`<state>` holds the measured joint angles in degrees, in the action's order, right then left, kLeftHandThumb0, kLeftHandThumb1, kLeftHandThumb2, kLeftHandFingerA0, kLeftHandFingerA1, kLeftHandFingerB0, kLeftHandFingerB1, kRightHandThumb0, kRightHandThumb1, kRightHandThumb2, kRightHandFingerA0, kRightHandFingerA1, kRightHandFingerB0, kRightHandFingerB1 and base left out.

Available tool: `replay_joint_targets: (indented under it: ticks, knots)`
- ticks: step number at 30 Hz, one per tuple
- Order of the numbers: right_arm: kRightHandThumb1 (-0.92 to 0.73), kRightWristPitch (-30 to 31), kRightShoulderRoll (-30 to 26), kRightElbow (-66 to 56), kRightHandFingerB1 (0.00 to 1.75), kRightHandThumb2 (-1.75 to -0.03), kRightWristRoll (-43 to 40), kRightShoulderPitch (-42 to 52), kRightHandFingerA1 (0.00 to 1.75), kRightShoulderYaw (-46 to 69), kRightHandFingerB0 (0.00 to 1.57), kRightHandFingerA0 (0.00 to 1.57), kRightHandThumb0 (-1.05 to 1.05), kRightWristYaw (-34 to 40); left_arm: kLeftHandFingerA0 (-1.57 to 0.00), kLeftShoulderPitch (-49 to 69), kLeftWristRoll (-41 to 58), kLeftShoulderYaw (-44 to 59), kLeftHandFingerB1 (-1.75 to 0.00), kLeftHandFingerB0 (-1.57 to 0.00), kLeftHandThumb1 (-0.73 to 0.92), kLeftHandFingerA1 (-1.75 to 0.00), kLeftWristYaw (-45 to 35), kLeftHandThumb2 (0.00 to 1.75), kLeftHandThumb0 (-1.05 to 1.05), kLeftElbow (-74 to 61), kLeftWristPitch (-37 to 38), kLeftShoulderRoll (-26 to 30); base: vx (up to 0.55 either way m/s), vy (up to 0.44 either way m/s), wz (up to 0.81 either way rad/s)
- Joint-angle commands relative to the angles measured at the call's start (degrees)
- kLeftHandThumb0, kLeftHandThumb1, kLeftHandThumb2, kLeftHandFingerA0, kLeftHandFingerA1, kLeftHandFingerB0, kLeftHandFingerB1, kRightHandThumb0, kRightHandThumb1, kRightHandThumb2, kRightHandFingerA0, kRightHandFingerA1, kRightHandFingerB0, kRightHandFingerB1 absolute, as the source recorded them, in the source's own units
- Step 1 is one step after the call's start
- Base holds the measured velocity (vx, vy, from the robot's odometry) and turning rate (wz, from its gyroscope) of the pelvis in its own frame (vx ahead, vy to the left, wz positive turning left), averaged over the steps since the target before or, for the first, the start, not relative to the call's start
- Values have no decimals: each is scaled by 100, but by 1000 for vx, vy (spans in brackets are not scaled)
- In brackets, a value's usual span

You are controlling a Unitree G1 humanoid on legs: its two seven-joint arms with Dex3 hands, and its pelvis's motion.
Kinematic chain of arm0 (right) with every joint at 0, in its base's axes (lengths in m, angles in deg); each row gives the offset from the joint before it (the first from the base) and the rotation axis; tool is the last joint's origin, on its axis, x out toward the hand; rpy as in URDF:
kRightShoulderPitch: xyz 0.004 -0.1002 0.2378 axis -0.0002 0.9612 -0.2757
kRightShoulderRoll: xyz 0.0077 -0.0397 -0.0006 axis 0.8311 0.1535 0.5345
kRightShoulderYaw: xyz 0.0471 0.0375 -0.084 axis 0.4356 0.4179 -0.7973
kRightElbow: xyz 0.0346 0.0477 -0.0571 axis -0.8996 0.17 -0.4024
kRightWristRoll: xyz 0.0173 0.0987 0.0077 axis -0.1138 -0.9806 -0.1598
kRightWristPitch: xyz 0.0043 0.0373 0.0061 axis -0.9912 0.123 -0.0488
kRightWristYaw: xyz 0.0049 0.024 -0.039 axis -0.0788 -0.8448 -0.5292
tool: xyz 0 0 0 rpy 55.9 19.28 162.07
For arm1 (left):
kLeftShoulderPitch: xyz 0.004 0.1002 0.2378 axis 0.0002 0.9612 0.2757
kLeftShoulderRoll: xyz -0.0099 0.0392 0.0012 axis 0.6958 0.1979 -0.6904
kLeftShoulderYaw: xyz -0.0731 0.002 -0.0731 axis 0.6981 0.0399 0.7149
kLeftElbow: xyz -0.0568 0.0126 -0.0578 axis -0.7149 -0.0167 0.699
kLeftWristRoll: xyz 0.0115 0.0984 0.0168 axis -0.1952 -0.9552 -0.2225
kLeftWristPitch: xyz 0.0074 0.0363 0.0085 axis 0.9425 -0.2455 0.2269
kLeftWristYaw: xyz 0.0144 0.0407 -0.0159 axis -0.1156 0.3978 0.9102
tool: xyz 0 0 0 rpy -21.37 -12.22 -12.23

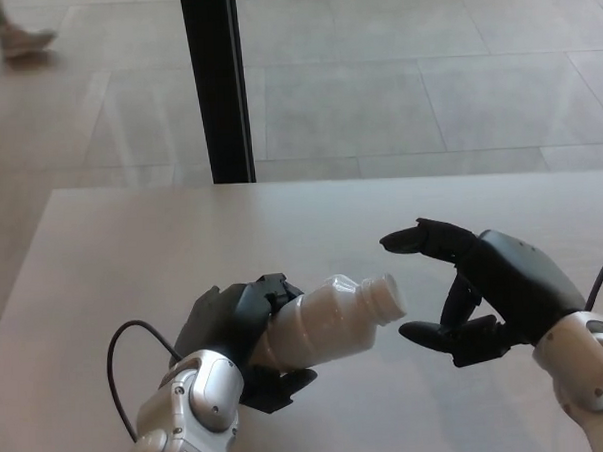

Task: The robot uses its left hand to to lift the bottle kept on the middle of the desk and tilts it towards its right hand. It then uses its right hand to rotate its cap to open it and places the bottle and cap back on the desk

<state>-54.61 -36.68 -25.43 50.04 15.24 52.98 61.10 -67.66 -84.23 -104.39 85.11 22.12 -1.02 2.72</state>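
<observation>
A white plastic bottle (326, 323) is held above the desk (132, 243) by my left hand (236, 334), which is shut on its body. The bottle lies almost level, its ribbed white neck end (387, 295) pointing toward my right hand. I cannot tell whether that end is a cap or bare thread. My right hand (485, 293) is open just right of the neck, one finger (417, 238) above it and another (426, 334) below. Neither touches the bottle.
A black pillar (215, 85) stands behind the desk's far edge. A black cable (122, 349) loops beside my left wrist. A person's foot (13, 38) shows on the tiled floor at the top left.
</observation>
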Motion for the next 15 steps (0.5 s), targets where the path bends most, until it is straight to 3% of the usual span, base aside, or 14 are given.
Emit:
replay_joint_targets:
  ticks: [1,2,4,5,6,9,10,11,12,13,15]
  knots:
    - [-56,9,2,70,39,-57,-29,12,98,19,39,92,-58,-47,-72,49,-145,-16,-75,-64,67,-114,35,76,-13,53,65,23,0,0,0]
    - [-45,13,11,69,50,-83,-26,24,98,6,33,92,-64,-56,-72,48,-155,-22,-75,-65,67,-113,21,76,-13,58,95,34,0,0,0]
    - [-45,-73,17,77,50,-83,-41,59,98,-14,33,92,-65,-39,-75,30,-171,-27,-75,-66,67,-117,1,76,-12,78,103,33,0,0,0]
    - [-45,-113,2,92,50,-84,-46,67,97,-34,33,92,-66,-58,-76,28,-145,3,-80,-69,70,-138,-8,77,-12,77,102,13,0,0,0]
    - [-57,-139,-11,98,39,-58,-54,74,98,-49,38,92,-61,-77,-79,25,-132,19,-81,-70,71,-142,-20,76,-13,73,96,3,0,0,0]
    - [-58,-167,-38,106,39,-58,-63,81,97,-72,39,91,-62,-124,-83,25,-125,42,-93,-71,71,-153,-33,77,-12,49,79,-15,0,0,0]
    - [-58,-207,-57,124,40,-58,-61,91,96,-63,40,92,-61,-109,-76,-2,-119,47,-87,-69,69,-140,-14,75,-13,88,96,-48,0,0,0]
    - [-58,-193,-43,167,41,-58,-57,93,94,-71,43,94,-59,-108,-83,21,-61,107,-101,-70,68,-159,22,80,-10,81,165,-87,0,0,0]
    - [-58,-215,-43,178,42,-58,-48,98,95,-82,44,95,-58,-100,-83,19,-69,110,-99,-70,68,-159,9,80,-11,75,150,-87,0,0,0]
    - [-59,-248,-35,193,42,-58,-60,110,96,-75,45,97,-55,-80,-79,16,-85,110,-87,-69,68,-146,8,79,-15,73,138,-96,0,0,0]
    - [-61,-343,8,241,43,-59,-84,129,99,-43,48,102,-51,23,-76,10,-142,80,-88,-71,67,-142,9,78,-14,75,159,-74,0,0,0]
